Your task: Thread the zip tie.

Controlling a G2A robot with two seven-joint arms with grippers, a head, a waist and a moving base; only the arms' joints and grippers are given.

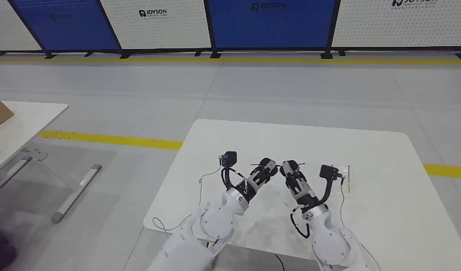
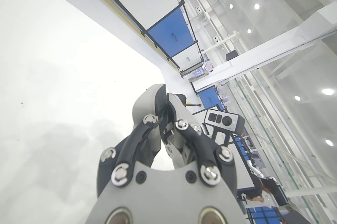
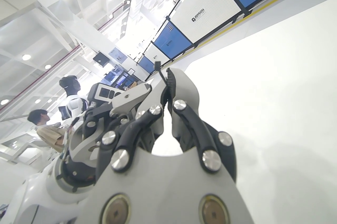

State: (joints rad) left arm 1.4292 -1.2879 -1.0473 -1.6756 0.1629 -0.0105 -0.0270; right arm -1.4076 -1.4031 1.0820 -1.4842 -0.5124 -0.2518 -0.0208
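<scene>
**Top view, read left to right.** You see the white table [image 1: 216, 148] across the lower centre of the frame.

- **Left gripper:** Slightly right of centre, the left gripper [image 1: 265, 169] is clenched on the zip tie [image 1: 255, 164]. The zip tie is a thin black strip, and a short end pokes out toward the left of the frame.
- **Right gripper:** Just to the right, with a narrow gap between them, the right gripper [image 1: 288, 168] is clamped on the zip tie as well.
- **Right wrist view:** You find the square head [image 3: 157, 65] standing just past the pressed-together fingertips [image 3: 181, 77], at the upper centre of the frame.
- **Position:** Both grippers sit over the table, tips angled toward each other.
</scene>
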